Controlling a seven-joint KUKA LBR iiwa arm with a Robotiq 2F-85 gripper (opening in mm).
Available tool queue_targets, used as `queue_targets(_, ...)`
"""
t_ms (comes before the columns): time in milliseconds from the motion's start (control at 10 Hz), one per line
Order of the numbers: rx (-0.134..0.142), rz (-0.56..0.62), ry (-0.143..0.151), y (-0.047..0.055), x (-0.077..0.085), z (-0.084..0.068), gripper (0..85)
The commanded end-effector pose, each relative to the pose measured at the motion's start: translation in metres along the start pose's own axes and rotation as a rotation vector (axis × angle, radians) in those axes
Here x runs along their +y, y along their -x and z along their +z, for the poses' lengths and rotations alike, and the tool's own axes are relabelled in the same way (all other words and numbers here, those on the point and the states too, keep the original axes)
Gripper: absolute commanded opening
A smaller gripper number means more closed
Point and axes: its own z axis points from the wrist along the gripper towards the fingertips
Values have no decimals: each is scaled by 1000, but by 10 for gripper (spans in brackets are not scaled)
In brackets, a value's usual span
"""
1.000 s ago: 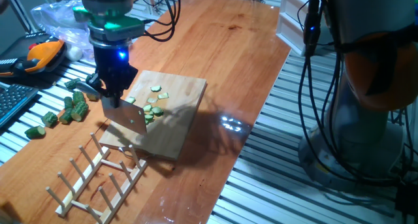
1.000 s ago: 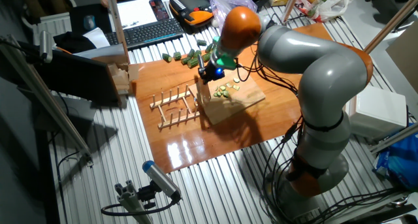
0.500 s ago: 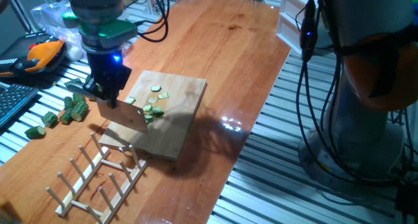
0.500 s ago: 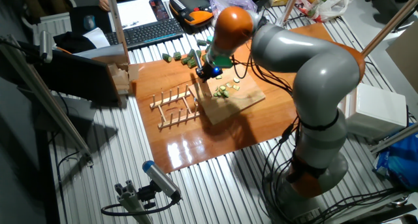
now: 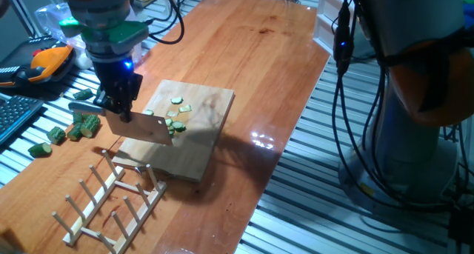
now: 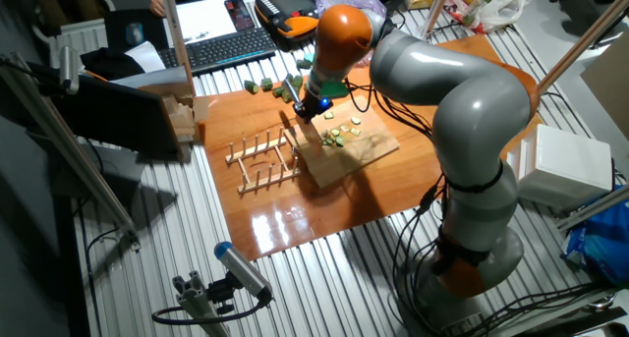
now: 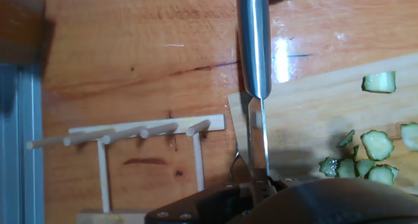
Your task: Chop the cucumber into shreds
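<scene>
Above the wooden board (image 5: pixel 194 132), fingers (image 5: pixel 117 106) clamp a knife (image 5: pixel 137 126) beside shreds (image 5: pixel 175 120); no writing legible.

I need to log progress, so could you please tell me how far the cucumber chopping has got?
Done: pale green cucumber slices lie on the wooden cutting board.
In hand: the gripper holds a steel cleaver above the board's edge.
Left: whole dark green cucumber chunks wait beside the board.

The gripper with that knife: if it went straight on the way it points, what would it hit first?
Probably the wooden board: the gripper points down, its knife hanging over the board's edge, beside the shreds. Depth is unclear.
</scene>
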Motion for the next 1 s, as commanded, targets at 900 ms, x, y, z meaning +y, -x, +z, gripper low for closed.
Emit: queue_targets(900,-31,92,78,8,73,-23,0)
